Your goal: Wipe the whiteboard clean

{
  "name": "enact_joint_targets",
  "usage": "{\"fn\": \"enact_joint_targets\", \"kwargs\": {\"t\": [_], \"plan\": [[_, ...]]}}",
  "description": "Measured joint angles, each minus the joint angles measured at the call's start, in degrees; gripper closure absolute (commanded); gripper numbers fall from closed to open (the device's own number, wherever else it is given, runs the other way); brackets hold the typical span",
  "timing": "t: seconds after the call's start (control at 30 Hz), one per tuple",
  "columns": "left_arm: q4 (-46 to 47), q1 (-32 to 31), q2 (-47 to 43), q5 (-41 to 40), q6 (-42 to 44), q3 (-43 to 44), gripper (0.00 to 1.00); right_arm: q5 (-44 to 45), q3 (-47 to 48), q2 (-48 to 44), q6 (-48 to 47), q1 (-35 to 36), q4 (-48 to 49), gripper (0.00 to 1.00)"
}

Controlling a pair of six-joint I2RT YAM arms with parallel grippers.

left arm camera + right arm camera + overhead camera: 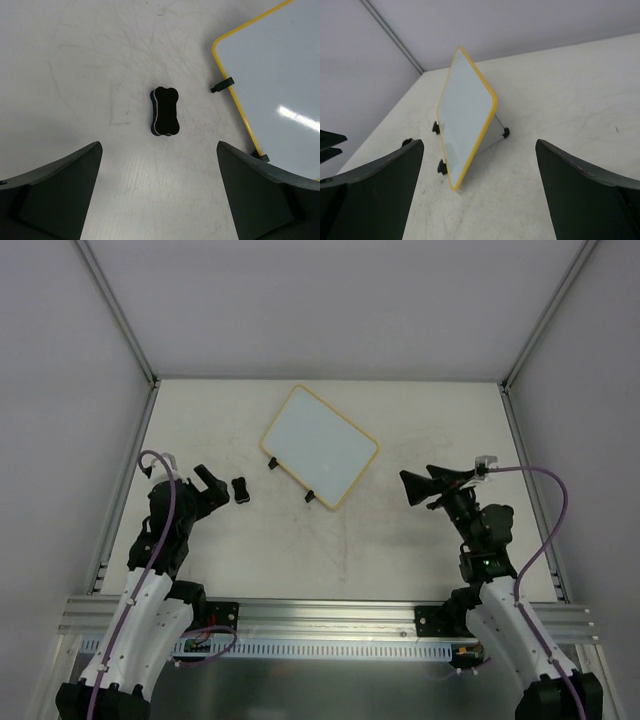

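Note:
The whiteboard (322, 444), white with a yellow frame, rests mid-table, turned diagonally. In the right wrist view the whiteboard (465, 112) leans tilted on a rear prop; its face looks blank. Two black clips (222, 85) sit on its near edge. A small black bone-shaped eraser (241, 490) lies left of the board. My left gripper (222, 488) is open, just left of the eraser. The eraser (164, 111) lies ahead of the left gripper (159, 150), outside the jaws. My right gripper (408, 488) stands open to the right of the board, and the right gripper (479, 145) faces the board's edge, empty.
Aluminium rails (125, 470) edge the table left and right, with grey walls behind. A rail (320, 615) runs across the near edge by the arm bases. The tabletop (100, 75) bears faint scuff marks.

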Motion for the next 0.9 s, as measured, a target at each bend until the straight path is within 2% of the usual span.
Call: {"fn": "enact_joint_targets", "kwargs": {"t": [0.17, 0.37, 0.63, 0.9], "plan": [[0.1, 0.0, -0.5, 2.4, 0.0, -0.4, 0.01, 3.9, -0.4, -9.1, -2.5, 0.0, -19.1, 0.01], [0.2, 0.0, -2.1, 5.2, 1.1, -3.2, 0.01, 6.5, -6.4, -20.2, -4.4, 0.0, -31.0, 0.01], [0.0, 0.0, -5.3, 5.7, 2.8, -5.1, 0.01, 7.7, -7.8, -20.3, -4.9, 0.0, -33.6, 0.01], [0.1, 0.0, -3.8, 5.7, 3.2, -5.1, 0.01, 7.9, -7.8, -18.6, -4.9, 0.0, -33.8, 0.01]]}}
